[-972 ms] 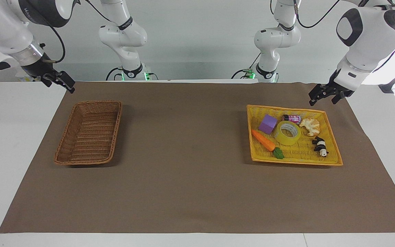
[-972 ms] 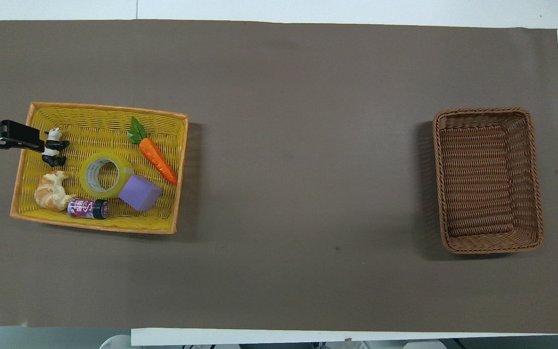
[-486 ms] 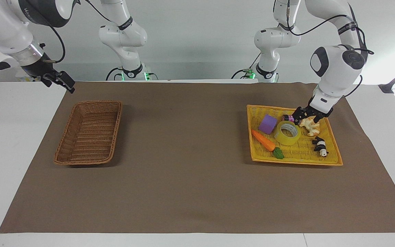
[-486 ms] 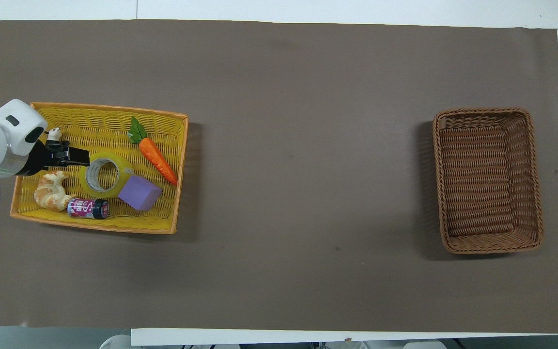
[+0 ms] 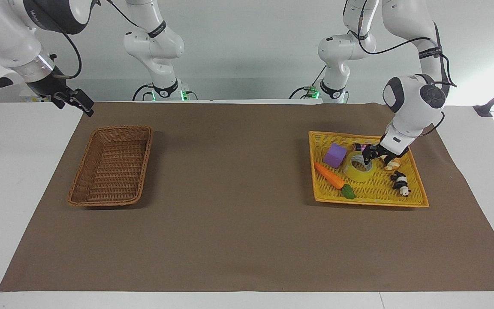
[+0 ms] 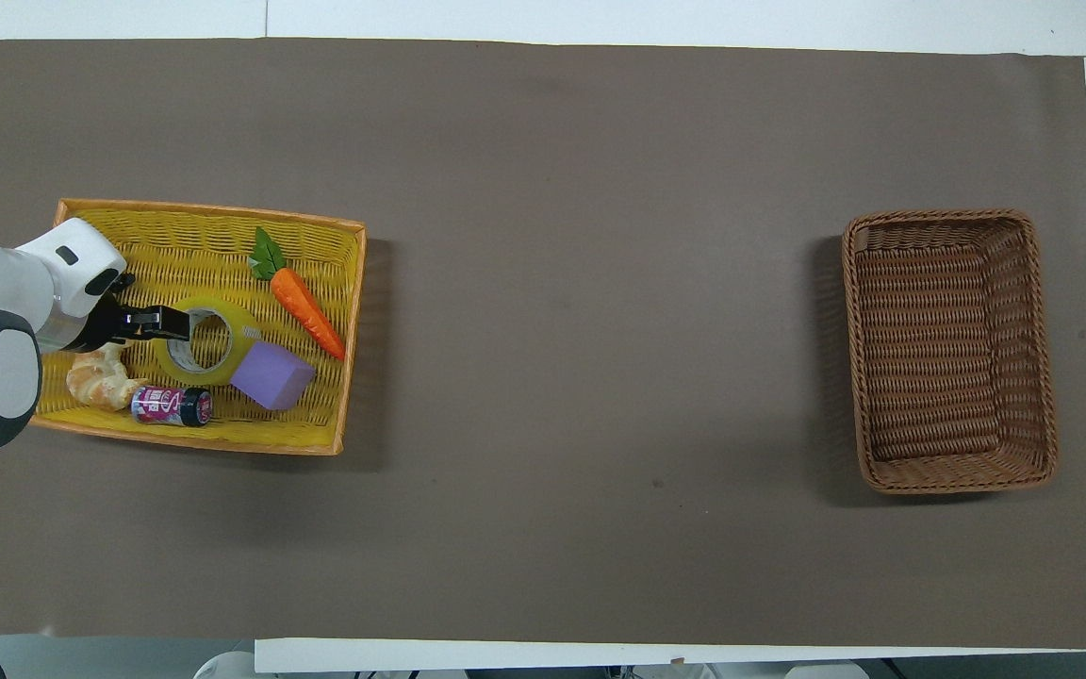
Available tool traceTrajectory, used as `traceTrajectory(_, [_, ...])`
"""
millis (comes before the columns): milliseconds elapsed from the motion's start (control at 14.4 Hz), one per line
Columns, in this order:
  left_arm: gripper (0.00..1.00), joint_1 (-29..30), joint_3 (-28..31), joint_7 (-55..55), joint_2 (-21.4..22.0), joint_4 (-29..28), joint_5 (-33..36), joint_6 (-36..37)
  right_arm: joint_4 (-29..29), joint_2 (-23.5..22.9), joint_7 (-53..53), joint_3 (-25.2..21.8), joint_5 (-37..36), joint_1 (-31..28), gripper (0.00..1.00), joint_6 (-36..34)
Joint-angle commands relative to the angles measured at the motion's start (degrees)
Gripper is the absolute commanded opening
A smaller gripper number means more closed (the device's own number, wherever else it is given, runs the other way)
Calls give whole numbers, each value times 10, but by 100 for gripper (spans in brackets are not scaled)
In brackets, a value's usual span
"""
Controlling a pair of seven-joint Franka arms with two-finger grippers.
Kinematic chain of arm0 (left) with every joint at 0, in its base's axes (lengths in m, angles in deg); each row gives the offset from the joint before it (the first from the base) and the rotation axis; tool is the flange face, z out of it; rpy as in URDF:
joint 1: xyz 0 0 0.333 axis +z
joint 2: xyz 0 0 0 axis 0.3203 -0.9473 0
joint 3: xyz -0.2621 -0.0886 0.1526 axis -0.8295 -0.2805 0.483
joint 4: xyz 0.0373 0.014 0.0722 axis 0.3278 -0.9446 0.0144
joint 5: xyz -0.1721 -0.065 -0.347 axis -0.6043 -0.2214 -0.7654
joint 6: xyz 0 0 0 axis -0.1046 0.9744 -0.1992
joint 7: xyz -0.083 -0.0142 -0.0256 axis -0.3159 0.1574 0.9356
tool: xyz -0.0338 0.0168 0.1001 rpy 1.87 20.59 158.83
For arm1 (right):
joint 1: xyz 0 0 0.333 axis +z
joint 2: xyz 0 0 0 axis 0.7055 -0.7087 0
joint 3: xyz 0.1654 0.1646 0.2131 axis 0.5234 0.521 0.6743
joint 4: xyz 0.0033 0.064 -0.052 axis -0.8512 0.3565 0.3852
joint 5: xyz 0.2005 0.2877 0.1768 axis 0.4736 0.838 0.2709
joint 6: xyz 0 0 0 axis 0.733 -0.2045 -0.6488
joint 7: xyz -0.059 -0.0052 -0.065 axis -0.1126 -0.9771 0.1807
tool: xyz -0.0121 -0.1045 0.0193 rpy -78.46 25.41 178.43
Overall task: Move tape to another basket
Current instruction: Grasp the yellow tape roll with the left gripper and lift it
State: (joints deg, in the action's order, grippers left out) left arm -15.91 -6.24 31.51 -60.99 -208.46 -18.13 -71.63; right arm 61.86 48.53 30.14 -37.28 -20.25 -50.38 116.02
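The yellow tape roll (image 5: 356, 174) lies flat in the bright yellow tray (image 5: 375, 191) at the left arm's end of the table; it also shows in the overhead view (image 6: 239, 330). My left gripper (image 5: 371, 155) is open and low at the tape's rim, on the side toward the left arm's end; in the overhead view (image 6: 171, 322) its tips reach the ring's edge. I cannot tell whether it touches the tape. The brown wicker basket (image 5: 85, 163) is empty at the right arm's end (image 6: 948, 349). My right gripper (image 5: 79, 102) waits up in the air beside the basket's corner.
The tray (image 6: 185, 245) also holds a purple block (image 6: 272, 375), a toy carrot (image 6: 305, 302), a croissant (image 6: 100, 377) and a small can (image 6: 172, 405) close around the tape. A toy panda (image 5: 401, 183) lies there too. A brown mat (image 5: 230, 193) covers the table.
My left arm has come in from the table's edge, over the tray's rim, and dropped to the tape's rim. The right arm and all objects have stayed still.
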Motion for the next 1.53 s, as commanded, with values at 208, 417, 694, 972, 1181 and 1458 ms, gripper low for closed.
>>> traceTrajectory(208, [65, -4, -1, 6, -16, -30, 8, -61, 6, 7, -11, 4, 1, -6, 100, -2])
traceTrajectory(417, [42, -3, 0, 7, -17, -38, 8, -62, 6, 7, -11, 4, 1, -6, 100, -2])
traceTrajectory(694, [12, -2, -1, 8, -23, -46, 8, -66, 6, 7, -11, 4, 1, -6, 100, -2])
traceTrajectory(972, [12, -2, -1, 7, -25, -51, 8, -71, 6, 6, -11, 4, 1, -6, 100, -2])
traceTrajectory(1181, [0, -5, -1, 4, -33, -35, 8, -65, 6, 7, -11, 4, 1, -6, 100, -2])
traceTrajectory(1458, [0, -7, -1, 6, -29, 92, 9, 87, 6, 7, -11, 4, 1, -6, 100, -2])
